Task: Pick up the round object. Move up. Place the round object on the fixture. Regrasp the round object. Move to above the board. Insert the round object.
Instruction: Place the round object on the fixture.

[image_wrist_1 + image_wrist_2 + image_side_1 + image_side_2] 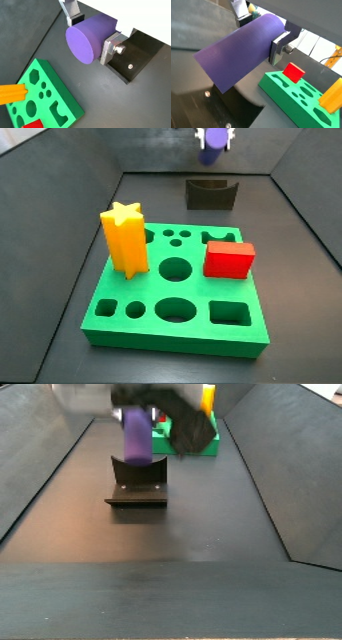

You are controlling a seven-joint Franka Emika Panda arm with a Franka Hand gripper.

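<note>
Your gripper [92, 34] is clamped on the purple cylinder peg [90, 39], carried high above the fixture [210, 194] at the far end of the worktop [160, 574]. Watch the descent: if the peg comes down off-centre from the U-notch, it could catch an edge, tilt, and roll away from the green board [177, 293].

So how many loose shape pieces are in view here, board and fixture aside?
3. The purple round object is held in the gripper above the fixture. The yellow star and red cube sit on the green board. None seem hidden.
</note>
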